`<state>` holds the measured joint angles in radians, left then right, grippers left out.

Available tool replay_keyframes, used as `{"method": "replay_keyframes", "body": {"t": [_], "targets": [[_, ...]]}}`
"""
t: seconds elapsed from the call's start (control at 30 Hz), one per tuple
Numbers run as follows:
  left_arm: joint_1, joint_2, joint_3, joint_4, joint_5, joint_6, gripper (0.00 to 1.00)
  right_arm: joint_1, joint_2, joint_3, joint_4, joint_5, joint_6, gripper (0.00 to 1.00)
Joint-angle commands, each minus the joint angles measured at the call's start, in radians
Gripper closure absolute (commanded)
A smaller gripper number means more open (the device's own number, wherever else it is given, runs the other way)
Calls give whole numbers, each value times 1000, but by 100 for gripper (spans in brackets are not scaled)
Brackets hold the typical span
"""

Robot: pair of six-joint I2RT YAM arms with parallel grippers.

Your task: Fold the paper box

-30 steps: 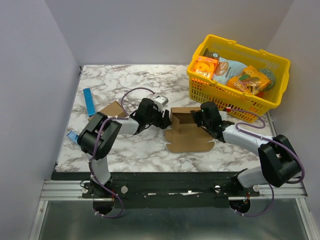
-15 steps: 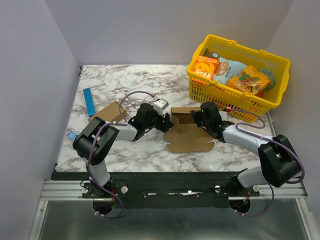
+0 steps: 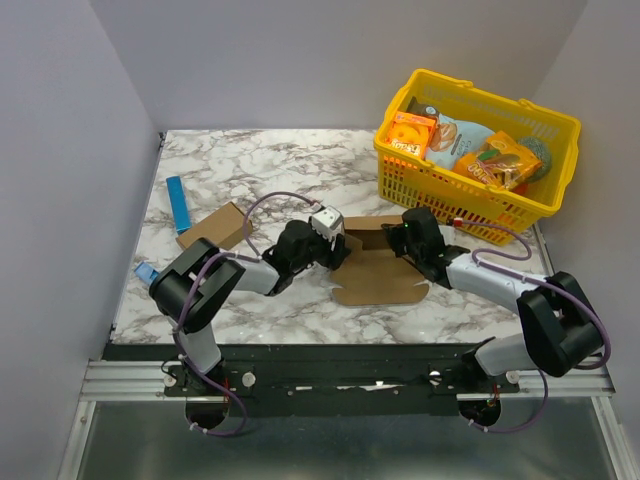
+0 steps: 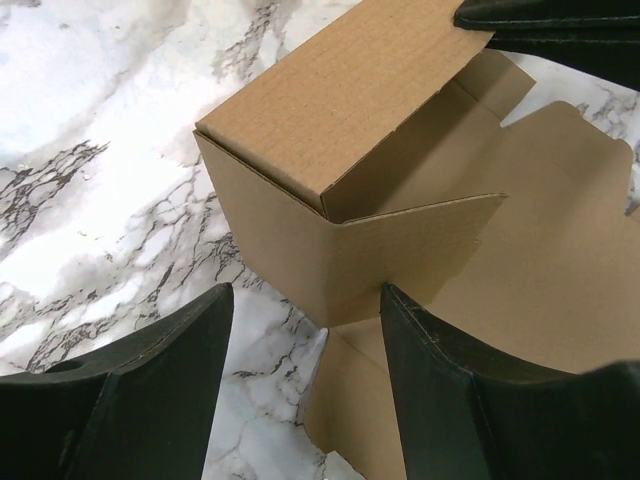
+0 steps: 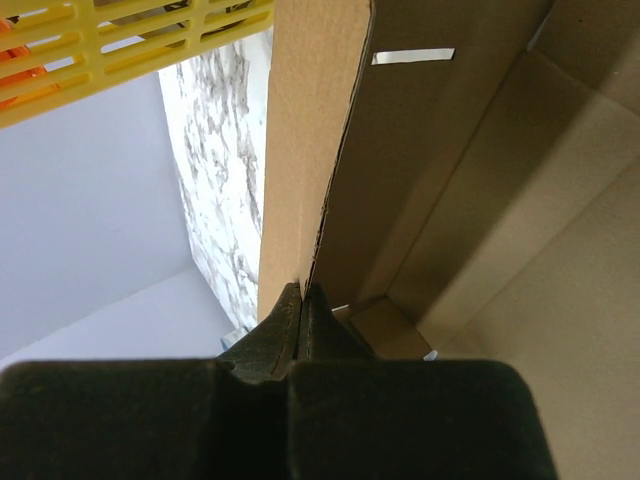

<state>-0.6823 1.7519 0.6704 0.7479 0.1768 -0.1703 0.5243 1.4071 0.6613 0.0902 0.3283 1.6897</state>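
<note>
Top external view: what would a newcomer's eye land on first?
The half-folded plain brown cardboard box at the marble table's centre, a hand at each end: the right hand pinches a raised wall, the left hand stands open by the opposite corner. Then the bright yellow plastic basket of snack packs, far right.

One paper box (image 3: 380,282); one closed brown carton (image 3: 214,225); one yellow basket (image 3: 460,195); two blue pieces, a strip (image 3: 178,203) and a scrap (image 3: 146,272).
</note>
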Motion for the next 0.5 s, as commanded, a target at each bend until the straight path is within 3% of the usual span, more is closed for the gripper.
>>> {"method": "replay_keyframes", "body": {"t": [0.0,0.47], "targets": [[-29,-20,-44,183,-155,17,31,8,20,-52,-170,35,-48,99],[-82,60,-52,357,-342,15,37,8,23,-57,-176,40,-44,100]]}}
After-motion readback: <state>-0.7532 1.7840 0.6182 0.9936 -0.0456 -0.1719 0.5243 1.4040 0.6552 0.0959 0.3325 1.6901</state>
